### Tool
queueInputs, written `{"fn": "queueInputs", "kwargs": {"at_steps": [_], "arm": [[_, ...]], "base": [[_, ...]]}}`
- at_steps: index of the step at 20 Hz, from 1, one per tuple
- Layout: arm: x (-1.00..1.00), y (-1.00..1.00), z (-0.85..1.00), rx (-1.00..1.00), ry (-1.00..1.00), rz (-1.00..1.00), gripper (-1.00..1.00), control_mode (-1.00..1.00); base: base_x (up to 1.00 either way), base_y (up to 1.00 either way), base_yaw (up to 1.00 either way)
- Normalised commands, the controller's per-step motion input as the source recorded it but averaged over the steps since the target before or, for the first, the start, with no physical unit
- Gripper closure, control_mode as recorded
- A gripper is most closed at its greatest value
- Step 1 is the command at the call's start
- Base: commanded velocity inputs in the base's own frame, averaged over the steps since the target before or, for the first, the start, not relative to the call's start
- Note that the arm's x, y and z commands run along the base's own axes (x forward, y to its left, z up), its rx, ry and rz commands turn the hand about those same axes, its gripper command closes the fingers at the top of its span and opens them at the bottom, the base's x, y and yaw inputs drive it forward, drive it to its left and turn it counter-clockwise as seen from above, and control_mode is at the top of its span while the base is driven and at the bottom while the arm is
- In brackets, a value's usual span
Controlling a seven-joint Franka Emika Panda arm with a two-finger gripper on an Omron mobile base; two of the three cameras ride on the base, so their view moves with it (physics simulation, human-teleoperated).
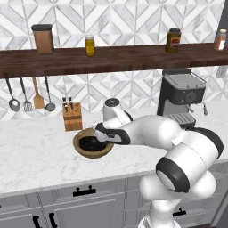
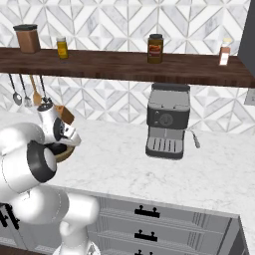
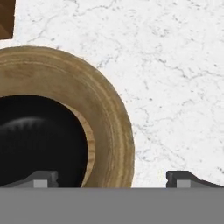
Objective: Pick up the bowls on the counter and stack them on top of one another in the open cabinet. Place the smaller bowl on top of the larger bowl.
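End effector [image 3: 111,179]: I read jaws spread, empty | black bowl [image 3: 37,140] nested inside wooden bowl [image 3: 109,127] on table [image 3: 175,65] | wooden rim between tips, directly beneath.

Under the hand sits the larger bowl [image 3: 109,131], light brown wood with darker rings on its thick rim. Inside it is the smaller bowl [image 3: 39,140], glossy black. The counter [image 3: 175,87] beside the hand is white marble with thin grey veins. Beyond the hand, the knife block [image 1: 72,117] is warm brown.
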Motion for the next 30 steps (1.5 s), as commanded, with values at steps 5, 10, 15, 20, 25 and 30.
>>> {"fn": "queueInputs", "kwargs": {"at_steps": [5,10,15,20,25,30], "arm": [[0.00,-0.02,-0.12,0.01,-0.01,0.01,-1.00,-1.00],[0.00,0.00,-0.20,0.00,0.00,0.00,-1.00,-1.00],[0.01,0.00,-0.24,0.06,0.00,0.00,-1.00,-1.00],[0.11,0.00,-0.26,0.10,0.00,0.00,-1.00,-1.00],[0.10,0.00,-0.11,0.08,0.00,0.00,1.00,-1.00],[0.00,-0.02,0.08,0.00,-0.02,0.00,1.00,-1.00]], "base": [[0.00,0.00,0.00],[0.00,0.00,0.00],[0.00,0.00,0.00],[0.00,0.00,0.00],[0.00,0.00,0.00],[0.00,0.00,0.00]]}}
